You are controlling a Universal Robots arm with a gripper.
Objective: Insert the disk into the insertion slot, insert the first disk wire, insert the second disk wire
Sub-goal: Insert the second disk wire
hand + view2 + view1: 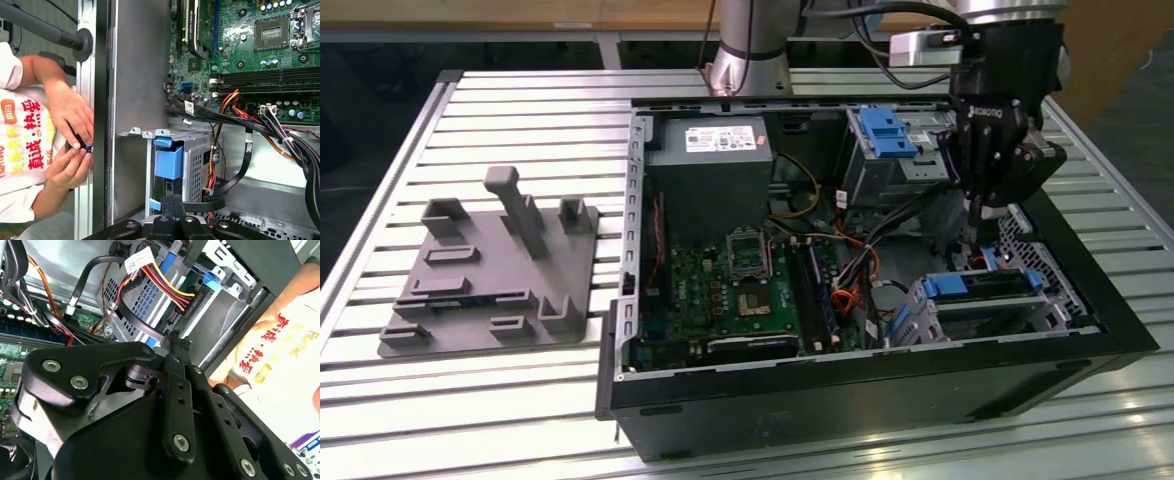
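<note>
pinching my claw narrow on a black wire beside the disk, seated in the insertion slot. first wrist view adds a person's hands; exterior view, a grey fixture on the desk.

1. A silver table made of long metal strips holds everything.
2. A flat grey stand with posts sticking up lies on it, at the exterior view's left.
3. A big black computer box, open on top, sits just beside the stand, at the exterior view's right.
4. The robot arm's foot stands behind the box.
</note>
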